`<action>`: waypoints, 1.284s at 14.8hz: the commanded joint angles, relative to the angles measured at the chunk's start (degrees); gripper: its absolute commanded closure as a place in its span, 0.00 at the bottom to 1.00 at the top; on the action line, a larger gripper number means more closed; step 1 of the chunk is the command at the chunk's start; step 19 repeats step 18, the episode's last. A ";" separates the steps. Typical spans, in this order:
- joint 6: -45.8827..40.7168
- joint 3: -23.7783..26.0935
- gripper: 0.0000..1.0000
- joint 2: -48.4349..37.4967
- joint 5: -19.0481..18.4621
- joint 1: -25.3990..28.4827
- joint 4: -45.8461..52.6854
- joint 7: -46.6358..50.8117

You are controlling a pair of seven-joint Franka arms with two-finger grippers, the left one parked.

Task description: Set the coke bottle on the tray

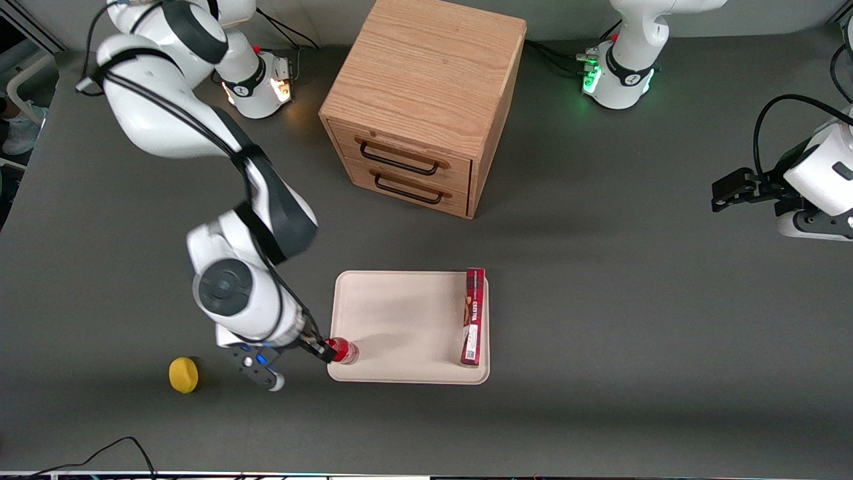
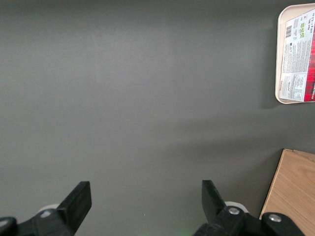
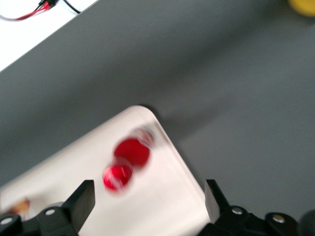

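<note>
The gripper, fingers spread, hovers above one coke bottle on one tray.

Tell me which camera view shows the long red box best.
The front view: the long red box lies whole on the tray. The left wrist view crops it; the right wrist view shows the coke bottle under the open end effector.

Bottle: you see the small red coke bottle with a red cap standing on the tray's corner nearest the front camera, toward the working arm's end.
Tray: you see the flat cream-beige rectangular tray lying in front of the wooden drawer cabinet.
</note>
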 commanded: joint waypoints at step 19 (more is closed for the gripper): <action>-8.43 -27.33 0.00 -61.81 26.14 -4.65 -51.76 -41.97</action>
